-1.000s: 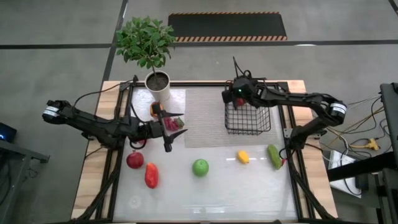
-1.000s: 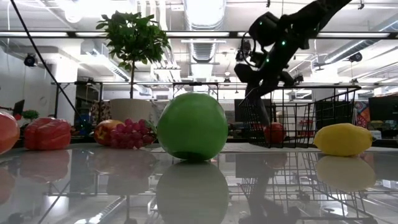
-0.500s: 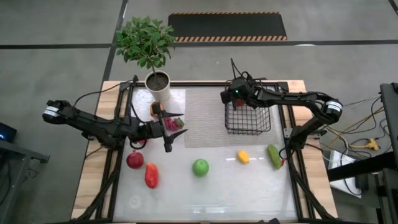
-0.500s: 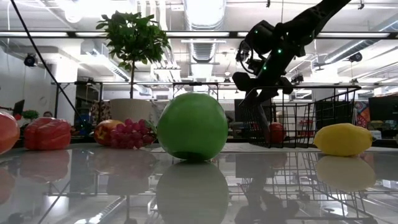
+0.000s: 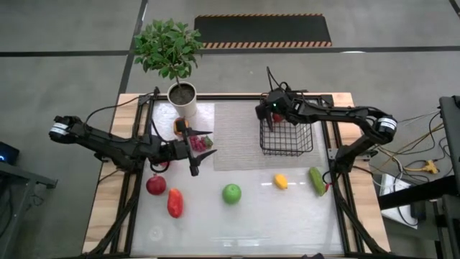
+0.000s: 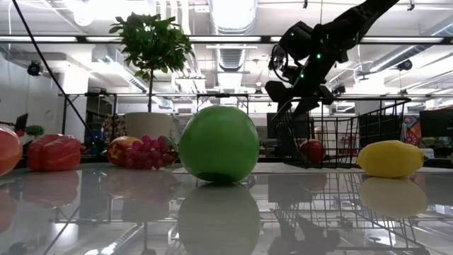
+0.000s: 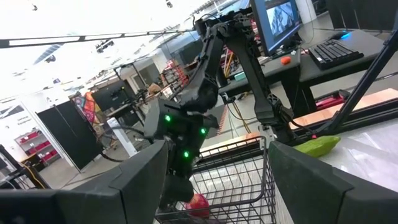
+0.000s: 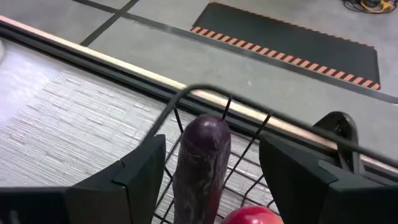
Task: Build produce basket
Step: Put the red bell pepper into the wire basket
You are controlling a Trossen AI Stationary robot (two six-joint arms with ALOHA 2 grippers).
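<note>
The black wire basket [image 5: 287,134] stands on the table's far right part. My right gripper [image 5: 272,111] hangs open over its far left corner. A dark purple eggplant [image 8: 202,163] stands between the fingers with a gap on each side. Its lower end is hidden. A red fruit [image 8: 252,215] lies in the basket, and the low view shows it [image 6: 313,151] too. My left gripper [image 5: 204,152] waits open at mid-left beside the purple grapes [image 5: 195,142]. On the near part of the table lie a green apple [image 5: 231,193], a lemon [image 5: 280,181] and a cucumber [image 5: 317,180].
A red apple [image 5: 156,185] and a red pepper [image 5: 175,203] lie near left. An orange-red fruit [image 5: 180,127] sits behind the grapes. A potted plant [image 5: 183,101] stands at the far left. Free room lies between the basket and the grapes.
My right gripper has opened wider and stayed in place over the basket. The left arm has kept still.
</note>
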